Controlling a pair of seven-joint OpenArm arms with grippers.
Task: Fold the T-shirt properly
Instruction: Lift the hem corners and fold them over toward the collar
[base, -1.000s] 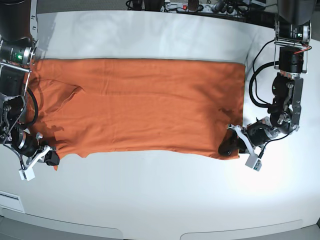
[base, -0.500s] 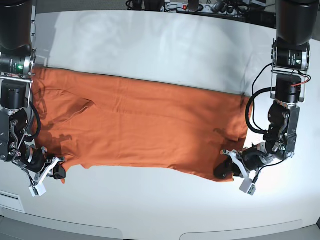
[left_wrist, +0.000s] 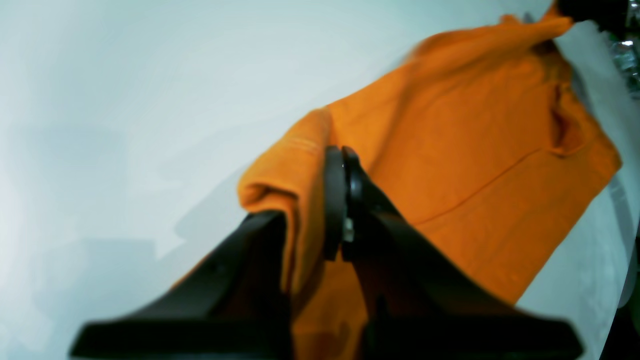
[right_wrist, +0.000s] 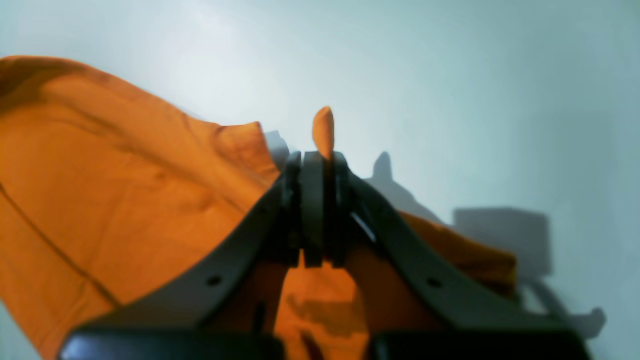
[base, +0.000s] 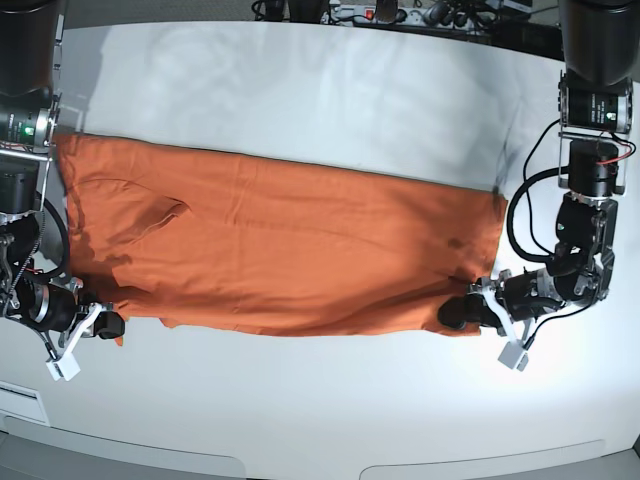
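Note:
The orange T-shirt (base: 290, 245) lies spread flat and wide across the white table (base: 300, 80). In the base view my left gripper (base: 458, 312) is shut on the shirt's near right corner, well above the table. In the left wrist view, my left gripper (left_wrist: 342, 165) pinches a fold of the T-shirt (left_wrist: 465, 150). My right gripper (base: 105, 325) is shut on the near left corner. In the right wrist view, a tip of the T-shirt (right_wrist: 323, 127) sticks up past my right gripper (right_wrist: 315, 167). No white tag shows.
Cables and a power strip (base: 380, 12) lie along the table's back edge. My left arm's black cable (base: 520, 215) loops beside the shirt's right edge. The table's front edge (base: 300, 462) runs below the shirt.
Both grippers, still holding the corners, pulled the shirt toward the front, then moved back a little and apart. The shirt now lies slightly slanted and its near edge is straighter.

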